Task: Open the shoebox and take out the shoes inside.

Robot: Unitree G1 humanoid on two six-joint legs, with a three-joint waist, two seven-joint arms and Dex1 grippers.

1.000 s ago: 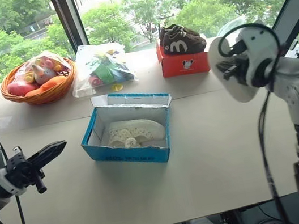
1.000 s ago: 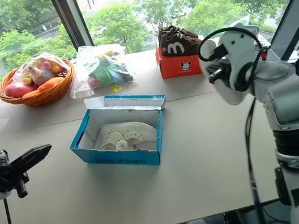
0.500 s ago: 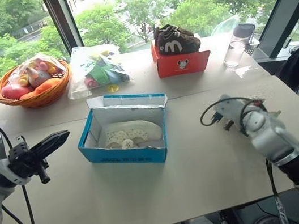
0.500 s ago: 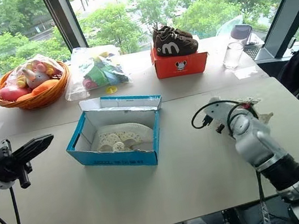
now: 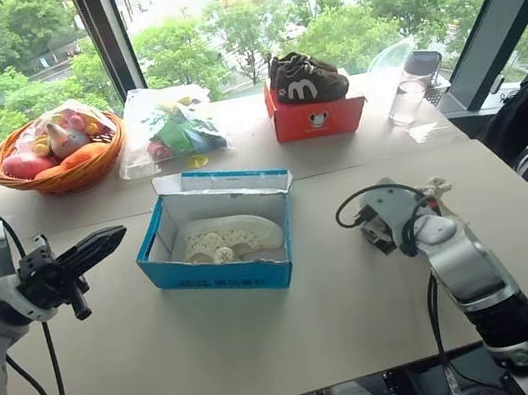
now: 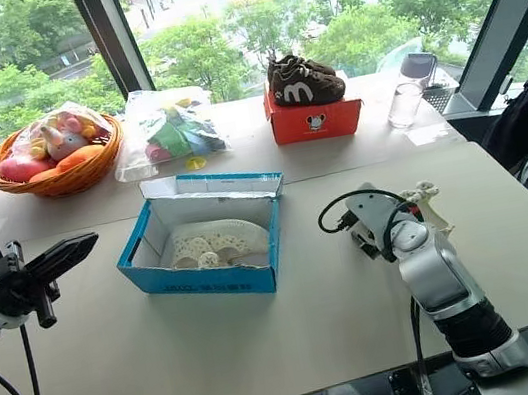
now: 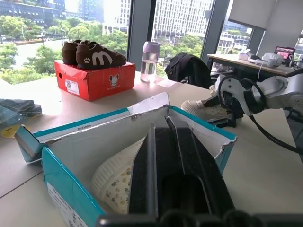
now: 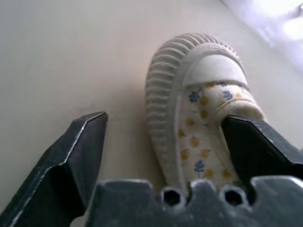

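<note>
R gripper [image 8: 165,142] is down on the table [image 5: 271,359] at about 3 o'clock from the shoebox [image 5: 217,232], fingers spread wide around one sneaker [image 8: 199,118] lying on the tabletop; looks let go. L gripper [image 5: 100,246] hangs at 9 o'clock of the box, fingers pressed shut, empty. Box is open, w/ the second sneaker [image 5: 230,236] inside.

Risks: one finger sits over the upper, so pulling back could drag the shoe toward the table edge. The L's closed tips, if driven in, could shove the light box rather than grip.
</note>
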